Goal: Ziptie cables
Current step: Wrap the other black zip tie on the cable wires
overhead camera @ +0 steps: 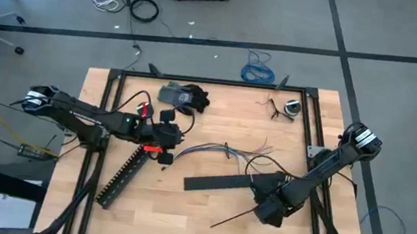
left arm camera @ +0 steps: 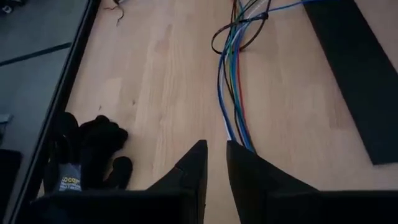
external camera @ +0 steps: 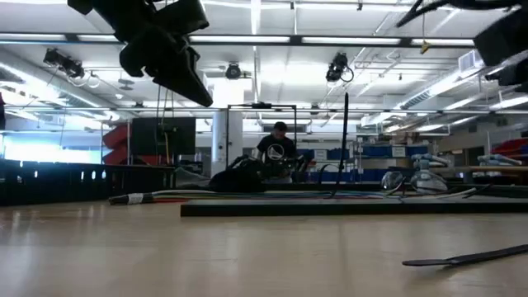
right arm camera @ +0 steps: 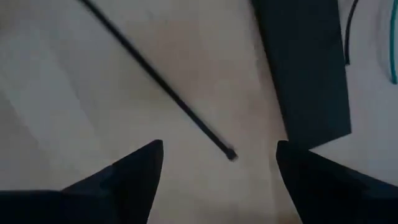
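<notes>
Cables between slotted duct and flat bar; glove nearby.

Bare counter lies open along the near edge. In the middle, the wires and the flat black bar block a straight sweep. The slotted duct slants across the left side, gloves crowd the far edge, and a thin black strap lies near the right hand.
</notes>
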You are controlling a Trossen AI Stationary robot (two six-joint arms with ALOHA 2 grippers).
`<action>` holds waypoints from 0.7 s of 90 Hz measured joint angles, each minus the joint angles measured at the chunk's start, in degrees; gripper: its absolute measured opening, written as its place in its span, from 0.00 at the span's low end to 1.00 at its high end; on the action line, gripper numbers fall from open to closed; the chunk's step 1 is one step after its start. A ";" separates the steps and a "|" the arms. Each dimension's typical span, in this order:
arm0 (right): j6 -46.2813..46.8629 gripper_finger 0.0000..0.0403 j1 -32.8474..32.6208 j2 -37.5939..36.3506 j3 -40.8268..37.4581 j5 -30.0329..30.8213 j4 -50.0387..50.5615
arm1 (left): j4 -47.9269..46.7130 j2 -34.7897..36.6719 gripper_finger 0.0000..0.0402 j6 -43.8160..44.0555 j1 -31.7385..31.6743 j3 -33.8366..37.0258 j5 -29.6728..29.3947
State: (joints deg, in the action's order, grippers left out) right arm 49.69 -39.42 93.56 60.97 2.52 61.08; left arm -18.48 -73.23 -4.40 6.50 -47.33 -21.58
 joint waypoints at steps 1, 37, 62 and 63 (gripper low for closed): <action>-0.31 0.76 0.03 0.01 -0.25 -0.22 -0.11 | 0.01 0.00 0.13 0.03 0.00 0.00 0.01; -8.57 0.76 1.62 0.07 -8.24 -2.14 -8.03 | 1.61 0.00 0.13 4.30 0.00 0.00 0.02; -9.44 0.69 1.88 0.07 -10.44 -2.89 -11.01 | 2.84 0.00 0.13 5.26 -0.02 0.00 0.02; -9.44 0.68 1.88 0.07 -10.45 -2.94 -11.06 | 2.84 0.00 0.13 5.35 -0.02 0.00 0.02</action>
State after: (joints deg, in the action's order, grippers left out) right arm 40.25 -37.54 93.62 50.52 -0.42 50.02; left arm -15.64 -73.23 0.95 6.48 -47.33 -21.56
